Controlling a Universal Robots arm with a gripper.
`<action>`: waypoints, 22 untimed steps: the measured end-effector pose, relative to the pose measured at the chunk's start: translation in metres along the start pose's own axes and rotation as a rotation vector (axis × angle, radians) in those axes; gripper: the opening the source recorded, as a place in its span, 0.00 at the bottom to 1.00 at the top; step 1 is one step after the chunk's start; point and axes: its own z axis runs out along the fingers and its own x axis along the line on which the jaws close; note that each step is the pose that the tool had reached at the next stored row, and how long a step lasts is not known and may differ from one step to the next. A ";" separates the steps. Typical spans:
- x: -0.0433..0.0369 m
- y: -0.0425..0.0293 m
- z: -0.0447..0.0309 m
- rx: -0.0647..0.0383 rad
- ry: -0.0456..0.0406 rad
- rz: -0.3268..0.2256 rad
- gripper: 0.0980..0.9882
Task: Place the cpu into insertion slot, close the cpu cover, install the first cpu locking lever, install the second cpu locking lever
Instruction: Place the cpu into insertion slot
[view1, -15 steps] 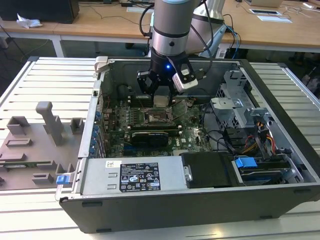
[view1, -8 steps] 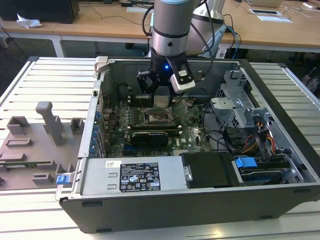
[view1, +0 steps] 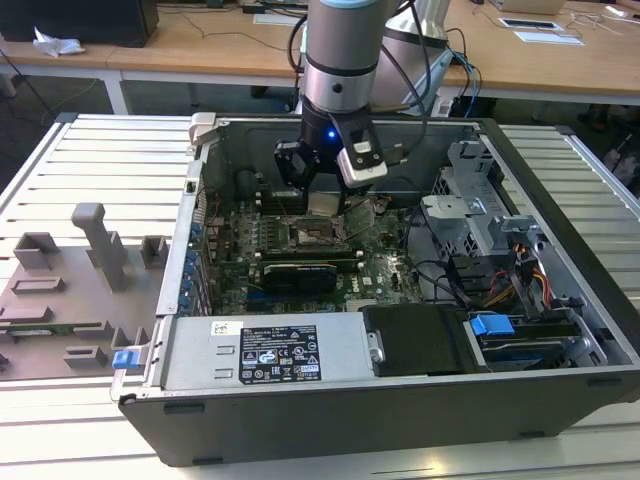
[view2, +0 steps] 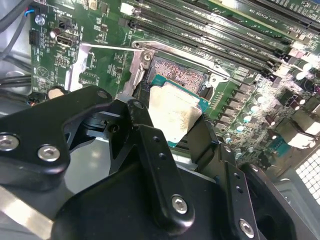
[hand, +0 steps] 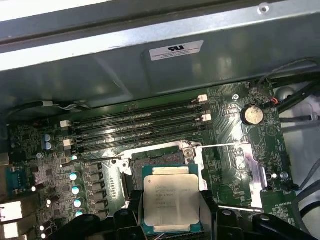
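So inside the open PC case (view1: 400, 420), the green motherboard (hand: 225, 125) lies under the gripper (view2: 170, 117), and the insertion slot (view2: 180, 75) is right below its fingertips with the pin field bare. The cpu (hand: 170, 200) is pinched between the fingers just above that slot, not seated. I'd guess it's light, stiff and a bit slick on the metal lid. Those pins look easy to bend too, so holding it by two opposite edges makes sense. The arm (view1: 340, 50) points straight down into the case, gripper closed to chip width on the cpu.
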 end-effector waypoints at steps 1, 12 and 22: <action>0.0000 0.0000 0.0001 0.000 -0.0008 0.009 0.50; 0.0000 0.0000 0.0005 0.009 -0.0088 0.095 0.50; 0.0000 0.0000 0.0008 0.010 -0.0145 0.176 0.50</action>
